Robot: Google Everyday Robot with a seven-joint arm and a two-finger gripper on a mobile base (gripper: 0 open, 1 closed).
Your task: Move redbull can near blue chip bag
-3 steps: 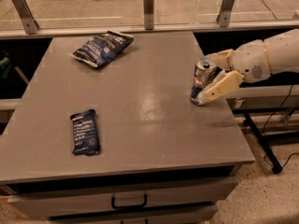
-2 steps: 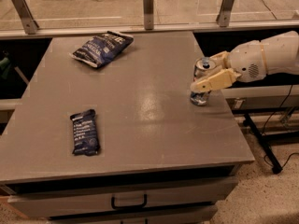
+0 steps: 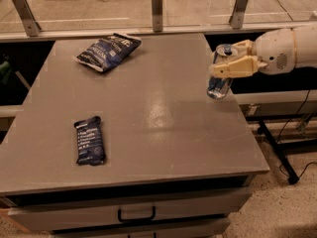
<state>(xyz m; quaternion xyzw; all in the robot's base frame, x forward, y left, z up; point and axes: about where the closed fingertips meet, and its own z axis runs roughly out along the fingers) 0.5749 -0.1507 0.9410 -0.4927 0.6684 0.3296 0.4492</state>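
Observation:
The redbull can [image 3: 218, 86] is a slim silver and blue can, held upright at the table's right edge. My gripper [image 3: 227, 63] reaches in from the right and is shut on the can's upper part, its cream fingers [image 3: 233, 68] on either side. The can's base looks lifted a little above the table. The blue chip bag [image 3: 109, 50] lies at the back left of the table, far from the can.
A smaller flat dark-blue bar wrapper [image 3: 89, 140] lies at the front left. The grey table [image 3: 148, 123] has a drawer handle [image 3: 136, 215] below its front edge. A railing with metal posts [image 3: 157, 1] runs behind the table.
The gripper has closed around the can's upper part and raised it slightly, shifting toward the table's far side.

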